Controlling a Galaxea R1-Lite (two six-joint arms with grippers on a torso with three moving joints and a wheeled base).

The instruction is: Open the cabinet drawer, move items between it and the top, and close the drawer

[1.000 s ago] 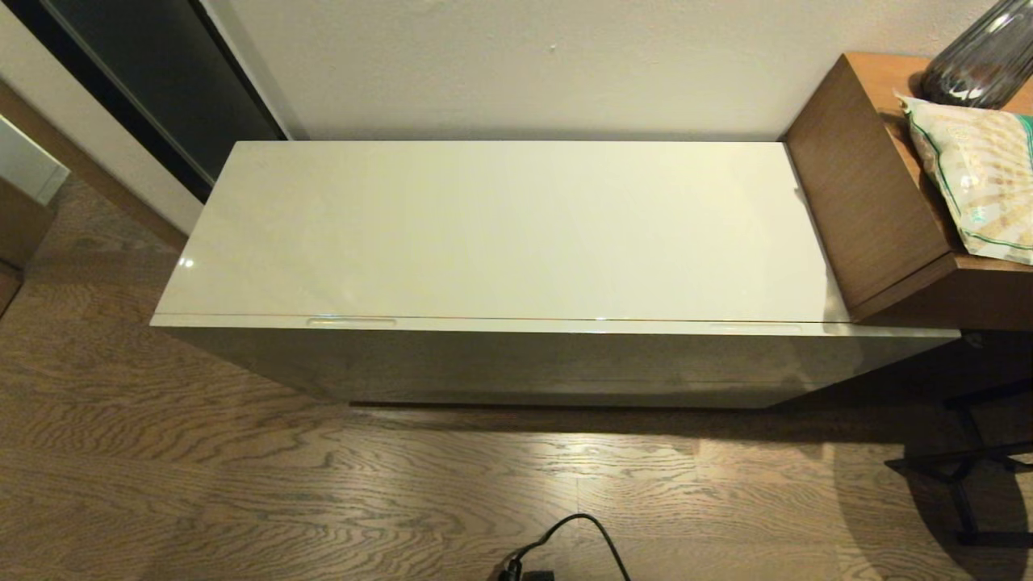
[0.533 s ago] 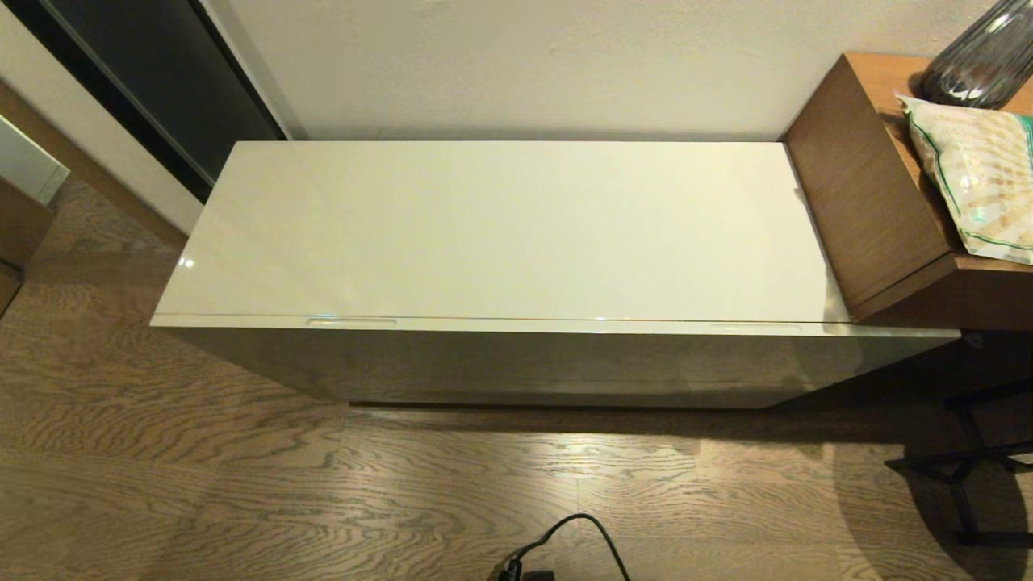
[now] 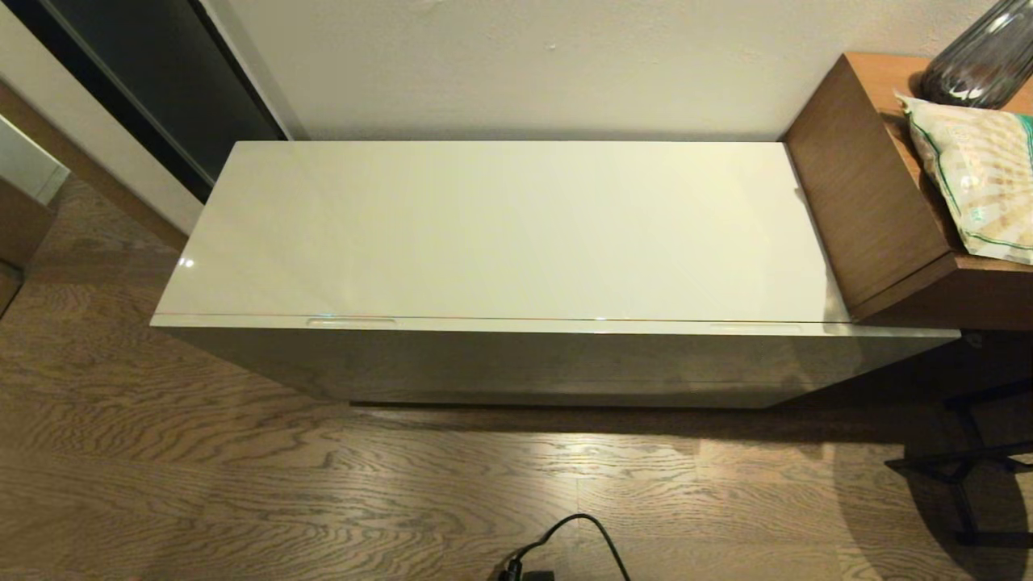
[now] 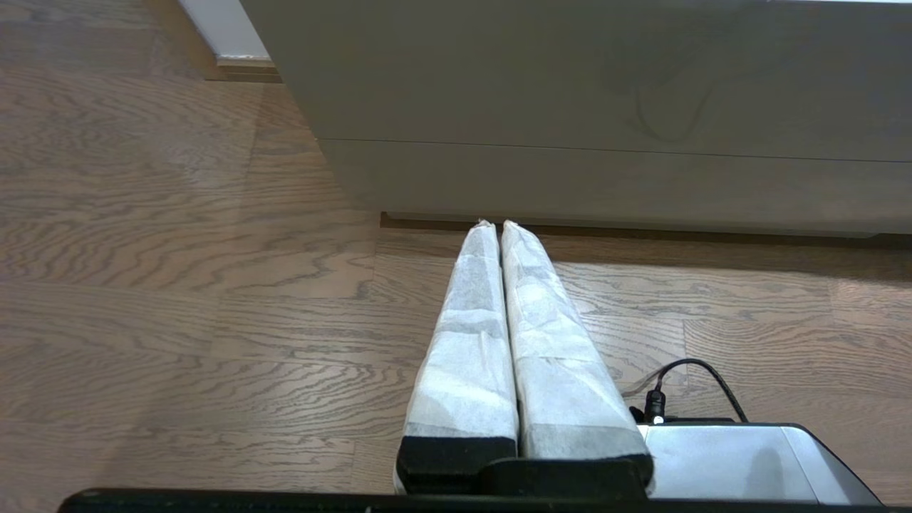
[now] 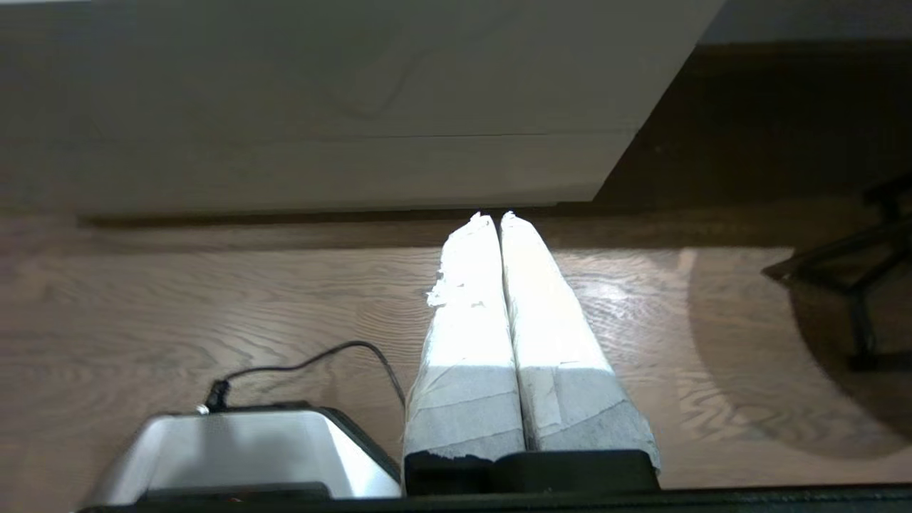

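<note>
The cabinet stands against the wall with its glossy cream top (image 3: 500, 230) bare. The cabinet drawer (image 3: 549, 325) is closed, showing two oblong pulls, one towards the left (image 3: 351, 322) and one towards the right (image 3: 754, 328), along its front edge. The items are out of view. Neither arm shows in the head view. My left gripper (image 4: 496, 224) hangs low over the wooden floor, pointing at the cabinet's front (image 4: 605, 92), shut and empty. My right gripper (image 5: 496, 215) hangs likewise near the cabinet's right end (image 5: 356, 85), shut and empty.
A taller brown wooden table (image 3: 867, 202) abuts the cabinet's right end, carrying a snack bag (image 3: 980, 181) and a dark glass vase (image 3: 980, 60). Black stand legs (image 3: 964, 468) sit on the floor at right. A black cable (image 3: 577, 532) lies by my base (image 4: 741, 459).
</note>
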